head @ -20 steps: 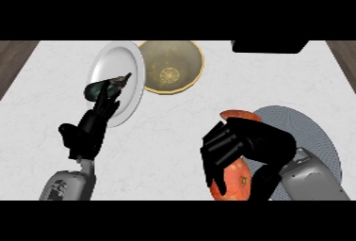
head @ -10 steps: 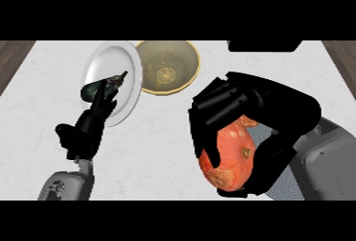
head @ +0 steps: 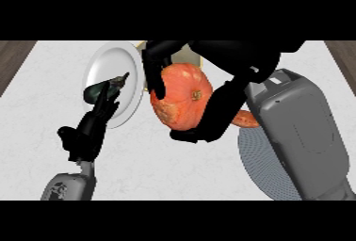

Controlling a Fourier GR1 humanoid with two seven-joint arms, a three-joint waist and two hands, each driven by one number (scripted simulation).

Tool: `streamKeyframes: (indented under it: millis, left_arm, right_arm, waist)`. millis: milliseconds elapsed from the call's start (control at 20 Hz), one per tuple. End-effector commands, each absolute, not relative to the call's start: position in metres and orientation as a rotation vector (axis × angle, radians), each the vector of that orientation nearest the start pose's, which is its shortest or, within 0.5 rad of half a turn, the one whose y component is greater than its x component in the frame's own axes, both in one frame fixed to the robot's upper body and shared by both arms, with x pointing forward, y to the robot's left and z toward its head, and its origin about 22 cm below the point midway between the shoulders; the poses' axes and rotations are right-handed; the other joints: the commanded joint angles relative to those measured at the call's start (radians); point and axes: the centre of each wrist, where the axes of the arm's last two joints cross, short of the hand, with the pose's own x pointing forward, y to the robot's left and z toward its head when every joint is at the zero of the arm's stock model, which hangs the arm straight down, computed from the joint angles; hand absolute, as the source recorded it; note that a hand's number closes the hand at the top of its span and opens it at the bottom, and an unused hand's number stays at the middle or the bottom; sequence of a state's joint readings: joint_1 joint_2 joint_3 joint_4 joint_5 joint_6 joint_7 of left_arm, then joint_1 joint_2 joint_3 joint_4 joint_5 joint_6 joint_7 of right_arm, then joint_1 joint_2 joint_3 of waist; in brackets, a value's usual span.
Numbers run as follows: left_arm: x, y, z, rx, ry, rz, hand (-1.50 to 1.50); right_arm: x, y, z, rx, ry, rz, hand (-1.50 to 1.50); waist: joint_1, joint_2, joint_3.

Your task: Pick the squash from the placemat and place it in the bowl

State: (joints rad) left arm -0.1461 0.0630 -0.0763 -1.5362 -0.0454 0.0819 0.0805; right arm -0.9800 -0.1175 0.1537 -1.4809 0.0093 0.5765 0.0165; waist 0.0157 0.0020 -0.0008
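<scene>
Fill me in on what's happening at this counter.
The right hand is curled round the orange squash and holds it above the counter, off the grey placemat at the right. The left hand rests open by the white plate, which carries a dark vegetable. The bowl is almost wholly hidden behind the right hand.

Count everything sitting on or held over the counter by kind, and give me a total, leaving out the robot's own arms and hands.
Orange squash: 1, held in the right hand
Round white plate: 1
Dark green vegetable on the plate: 1
Round grey woven placemat: 1
Tan bowl: 1, mostly hidden behind the hand
Other orange vegetable, beside the placemat: 1
Total: 6
</scene>
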Motion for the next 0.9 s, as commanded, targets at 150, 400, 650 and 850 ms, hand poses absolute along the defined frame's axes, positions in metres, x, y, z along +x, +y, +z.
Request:
streamKeyframes:
  millis: [150,400,650,850]
  left_arm:
    - [0.28,0.202,0.029,0.048,-1.593,-0.139,0.0]
    - [0.28,0.199,0.035,0.054,-1.625,-0.134,0.0]
    - [0.281,0.207,0.034,0.033,-1.623,-0.163,0.0]
    - [0.276,0.213,0.029,0.015,-1.621,-0.164,0.0]
  right_arm:
    - [0.376,-0.072,0.249,0.119,-2.175,1.41,1.5]
    - [0.403,-0.045,0.207,0.026,-2.171,1.409,1.5]
    - [0.428,-0.039,0.171,-0.023,-2.151,1.393,1.5]
    - [0.447,-0.063,0.158,-0.117,-2.125,1.399,1.5]
  waist:
    - [0.014,0.009,0.0]
    - [0.018,0.009,0.0]
    - [0.039,0.018,0.0]
    - [0.048,0.021,0.0]
